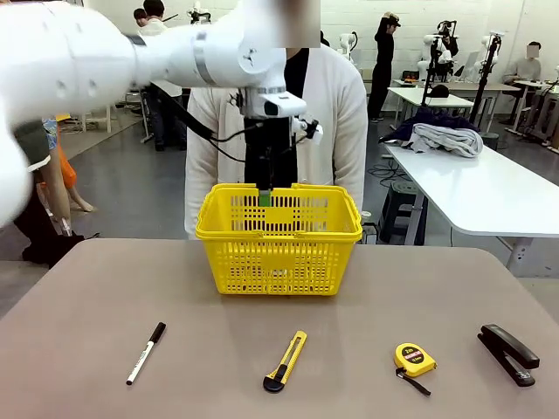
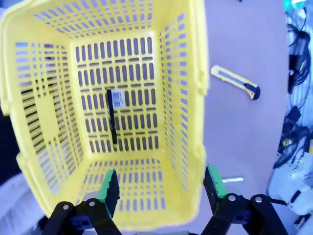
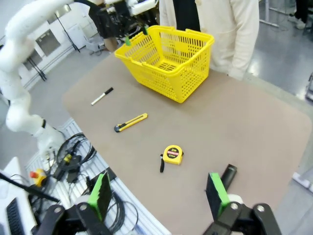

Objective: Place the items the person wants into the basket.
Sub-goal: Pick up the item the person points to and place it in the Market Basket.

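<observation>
1. Front view: the left gripper [image 1: 265, 199] hangs fingers-down over the back rim of the yellow basket [image 1: 278, 253]. It is seen nearly edge-on here, so the spread of its jaws cannot be told from this side.
2. The basket stands upright at the far middle of the table [image 1: 87, 305], just in front of the person [image 1: 341, 113] in a white cardigan.
3. Along the near edge of the table, well apart from the basket, lie a white marker [image 1: 146, 353] with a black cap, a yellow-and-black utility knife [image 1: 286, 360], a round yellow tape measure [image 1: 413, 359] and a black stapler [image 1: 507, 353] at the far right.
4. Left wrist view: the left gripper [image 2: 161, 188] looks straight down into the basket [image 2: 193, 58]. Its green pads stand wide apart with nothing between them.
5. A slim black pen [image 2: 112, 117] with a white label lies flat on the lattice floor of the basket.
6. The utility knife [image 2: 235, 82] lies on the table outside the basket wall.
7. Right wrist view: the right gripper [image 3: 157, 196] is held high above the near table edge, jaws spread wide and empty.
8. The stapler [image 3: 228, 174] lies just past one of its pads, partly hidden by it. Beyond lie the tape measure [image 3: 172, 154], utility knife [image 3: 130, 122] and marker [image 3: 101, 96].
9. The basket [image 3: 190, 73] stands before the person [image 3: 215, 29], with the left gripper [image 3: 137, 35] over its rim.
</observation>
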Controlling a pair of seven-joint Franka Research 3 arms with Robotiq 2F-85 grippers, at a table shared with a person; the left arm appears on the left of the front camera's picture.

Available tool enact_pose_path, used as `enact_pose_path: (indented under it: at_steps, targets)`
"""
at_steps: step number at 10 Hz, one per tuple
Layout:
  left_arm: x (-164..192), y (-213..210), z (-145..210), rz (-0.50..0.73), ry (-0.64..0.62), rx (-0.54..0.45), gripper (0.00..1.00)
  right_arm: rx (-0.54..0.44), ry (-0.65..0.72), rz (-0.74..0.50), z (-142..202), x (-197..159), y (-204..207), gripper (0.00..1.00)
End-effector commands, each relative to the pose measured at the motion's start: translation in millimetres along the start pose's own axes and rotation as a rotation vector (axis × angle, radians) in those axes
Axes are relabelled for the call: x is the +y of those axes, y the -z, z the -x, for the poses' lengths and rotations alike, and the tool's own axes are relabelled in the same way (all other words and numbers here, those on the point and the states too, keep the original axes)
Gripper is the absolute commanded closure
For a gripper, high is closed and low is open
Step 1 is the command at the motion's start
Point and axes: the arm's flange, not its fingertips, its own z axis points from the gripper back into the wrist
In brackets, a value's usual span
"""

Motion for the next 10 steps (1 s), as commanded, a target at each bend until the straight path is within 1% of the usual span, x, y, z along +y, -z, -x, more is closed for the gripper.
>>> enact_pose_path:
  at_steps: [1,3,5,8,10]
  targets:
    - [-98,11,63,-0.102,-0.087,-0.002,0.11,-0.015,-0.009,-0.023,-1,0,2,0.0]
    - [-147,-5,97,-0.201,-0.181,-0.026,0.11,-0.015,-0.009,-0.023,-1,0,2,0.0]
    - [-179,-10,133,-0.227,-0.256,-0.063,0.11,-0.015,-0.009,-0.023,-1,0,2,0.0]
    - [-191,-4,180,-0.22,-0.308,-0.143,0.11,-0.015,-0.009,-0.023,-1,0,2,0.0]
    - [-194,0,199,-0.22,-0.329,-0.181,0.11,-0.015,-0.009,-0.023,-1,0,2,0.0]
